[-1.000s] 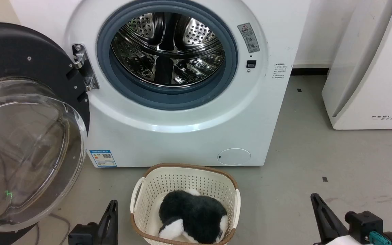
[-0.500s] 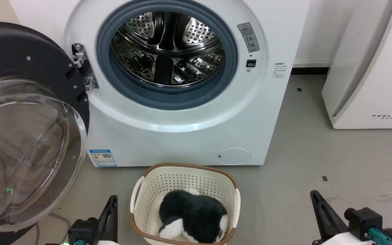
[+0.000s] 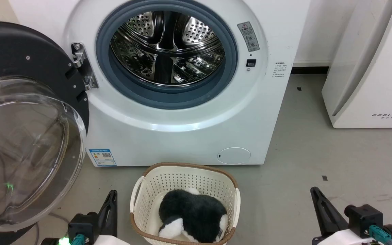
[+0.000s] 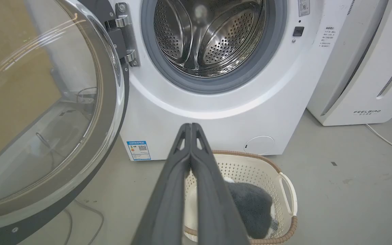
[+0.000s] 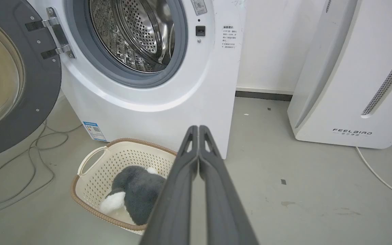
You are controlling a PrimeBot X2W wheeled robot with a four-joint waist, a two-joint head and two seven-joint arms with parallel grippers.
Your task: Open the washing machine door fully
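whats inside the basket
A black-and-white plush toy lies in the basket. Anything beneath the toy is covered and cannot be seen.

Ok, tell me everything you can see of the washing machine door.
The washing machine door is a large round disc, swung wide open at the left of the washing machine. Its matte black inner face, dotted with small screws, faces the room, and a clear glass bowl bulges from its centre. A metal hinge joins it to the machine's white front. The left gripper and the right gripper, both shut, are clear of it.
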